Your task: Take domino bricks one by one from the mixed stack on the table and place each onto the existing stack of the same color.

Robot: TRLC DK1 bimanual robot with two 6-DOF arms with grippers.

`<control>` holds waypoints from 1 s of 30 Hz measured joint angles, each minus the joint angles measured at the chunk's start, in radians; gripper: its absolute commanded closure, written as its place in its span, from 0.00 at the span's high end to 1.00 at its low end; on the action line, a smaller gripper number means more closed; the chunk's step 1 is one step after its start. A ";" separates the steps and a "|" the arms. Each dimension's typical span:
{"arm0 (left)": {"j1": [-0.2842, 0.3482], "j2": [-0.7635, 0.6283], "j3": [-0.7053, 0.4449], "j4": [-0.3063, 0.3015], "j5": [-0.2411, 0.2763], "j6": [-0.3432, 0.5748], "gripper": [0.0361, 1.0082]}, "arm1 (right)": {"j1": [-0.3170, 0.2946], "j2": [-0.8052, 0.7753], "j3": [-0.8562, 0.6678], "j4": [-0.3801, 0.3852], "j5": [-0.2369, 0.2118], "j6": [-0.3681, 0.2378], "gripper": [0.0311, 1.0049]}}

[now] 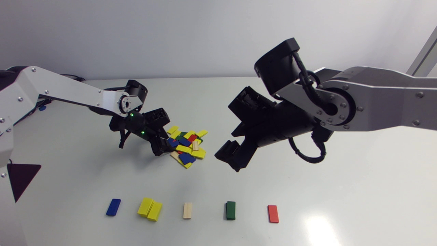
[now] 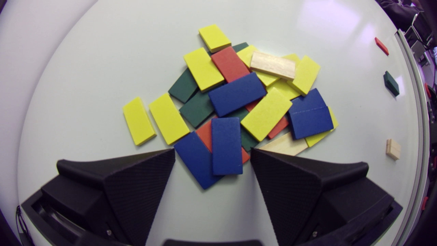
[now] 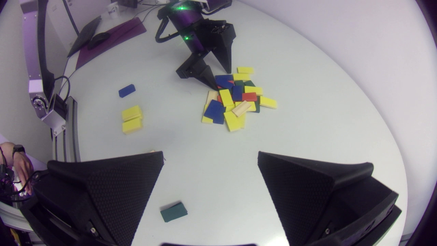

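Observation:
The mixed pile [image 1: 186, 146] of yellow, blue, red, green and wooden domino bricks lies mid-table. My left gripper [image 1: 163, 147] is low at its left edge and open. In the left wrist view the left gripper [image 2: 212, 155] has its fingers either side of a blue brick [image 2: 226, 145] lying on another blue brick [image 2: 196, 160], and neither is gripped. My right gripper [image 1: 232, 159] hangs open and empty above the table, right of the pile. In its own view the right gripper [image 3: 210, 155] is over the green stack [image 3: 174, 212], with the pile [image 3: 235, 99] ahead.
A row of sorted stacks runs along the front: blue [image 1: 113, 207], yellow [image 1: 150, 209] as two bricks side by side, wood [image 1: 187, 210], green [image 1: 230, 210], red [image 1: 273, 213]. A dark triangle [image 1: 21, 177] marks the left table edge.

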 measured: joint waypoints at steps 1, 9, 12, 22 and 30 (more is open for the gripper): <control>-0.001 0.000 0.000 -0.002 0.000 0.000 0.54 | 0.000 0.000 0.000 0.000 0.000 0.000 0.96; -0.006 0.001 0.008 -0.013 0.007 0.003 0.39 | 0.000 0.000 0.000 0.000 0.000 0.000 0.96; -0.008 0.001 0.010 -0.018 0.007 0.003 0.39 | 0.000 0.000 0.000 0.000 0.000 0.000 0.96; -0.016 -0.005 0.010 -0.034 0.007 0.003 0.39 | 0.000 0.000 0.000 0.000 0.000 0.000 0.96; -0.018 -0.059 0.010 -0.076 0.006 0.003 0.35 | 0.006 0.000 0.000 0.000 0.000 0.000 0.96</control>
